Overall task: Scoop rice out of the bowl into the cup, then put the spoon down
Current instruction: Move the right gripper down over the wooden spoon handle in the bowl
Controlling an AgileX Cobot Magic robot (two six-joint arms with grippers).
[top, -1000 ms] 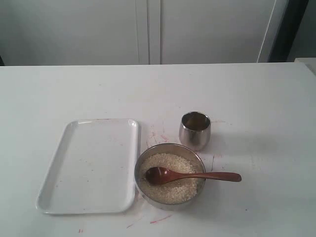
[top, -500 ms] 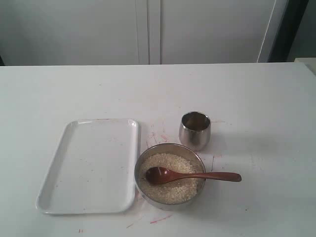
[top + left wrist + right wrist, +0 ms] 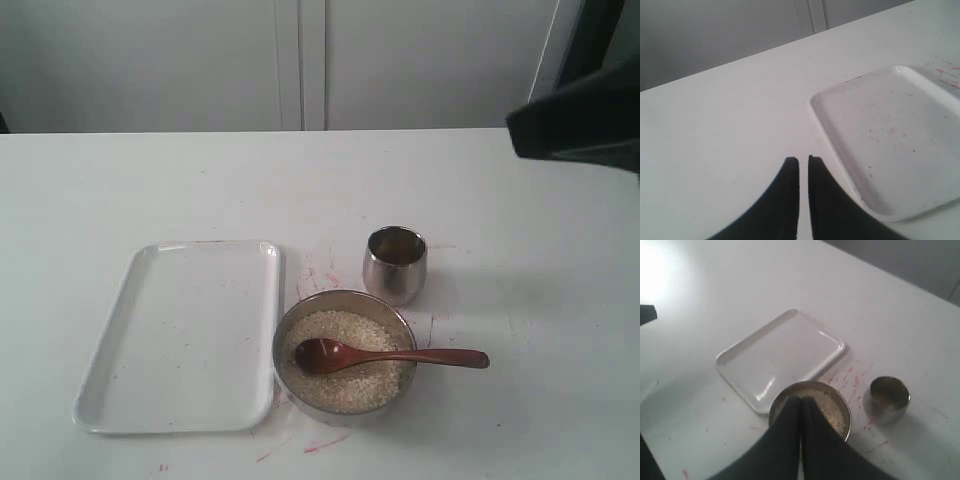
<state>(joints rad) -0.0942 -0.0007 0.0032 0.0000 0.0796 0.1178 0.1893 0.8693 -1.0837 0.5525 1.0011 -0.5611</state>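
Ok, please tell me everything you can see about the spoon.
The spoon is dark reddish-brown and glossy, and it looks like wood. It has an oval head and a long slim handle. It lies almost level. The head rests on the rice inside the bowl, with the hollow side apparently up. The handle crosses the bowl's rim and sticks out over the table, toward the right of the exterior view. Nothing holds it.

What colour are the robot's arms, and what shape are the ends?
Black. The left end effector and right end effector each have two smooth, curved fingers narrowing to thin tips. No cables or markings show. A dark, boxy arm part shows in the exterior view.
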